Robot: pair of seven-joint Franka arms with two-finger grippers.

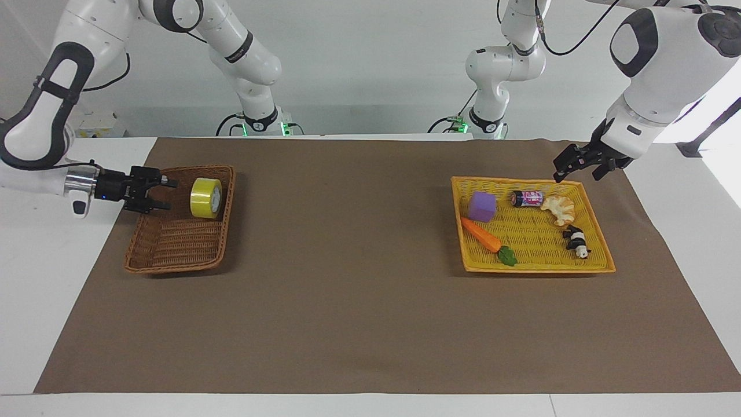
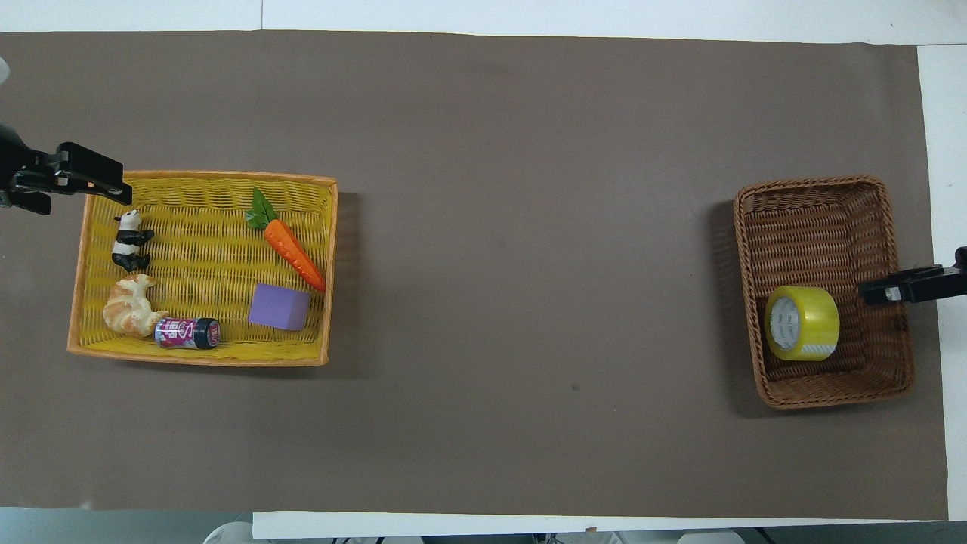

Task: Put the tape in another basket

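Observation:
The yellow tape (image 1: 205, 198) stands on its edge inside the dark brown wicker basket (image 1: 173, 267), against the wall that faces the table's middle. In the overhead view the tape (image 2: 802, 333) lies in the part of the basket (image 2: 812, 183) nearer to the robots. My right gripper (image 1: 166, 194) is open and empty over the basket's outer rim, clear of the tape; it also shows in the overhead view (image 2: 869, 290). My left gripper (image 1: 560, 172) waits over a corner of the yellow-orange basket; it also shows in the overhead view (image 2: 113, 189).
The yellow-orange basket (image 1: 538, 269) at the left arm's end holds a purple cube (image 1: 482, 207), a carrot (image 1: 481, 234), a can (image 1: 527, 198), a croissant (image 1: 559, 209) and a panda figure (image 1: 576, 241). Brown paper (image 1: 347, 260) covers the table between the baskets.

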